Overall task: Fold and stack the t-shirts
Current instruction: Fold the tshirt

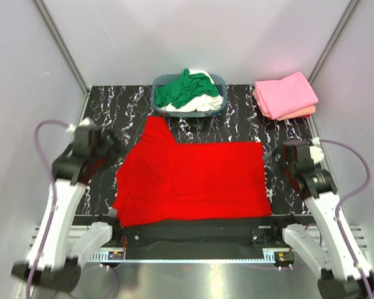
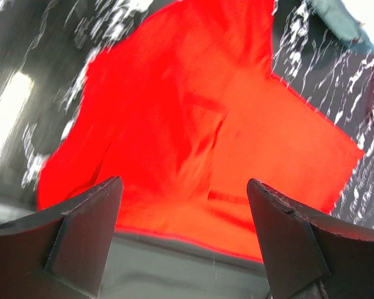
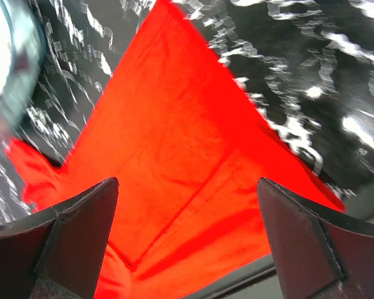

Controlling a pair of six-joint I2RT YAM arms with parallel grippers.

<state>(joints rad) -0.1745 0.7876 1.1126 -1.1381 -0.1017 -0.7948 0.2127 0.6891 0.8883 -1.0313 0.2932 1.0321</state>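
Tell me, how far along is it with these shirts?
Done: the pink shirt sits folded on the salmon shirt at the far right. In hand: the red shirt lies partly folded mid-table, with the left gripper and right gripper both open and off it. Left: the green shirt and white shirt heaped in the basket.

No writing, label, brand mark, number or sign can be read in any of the three views.
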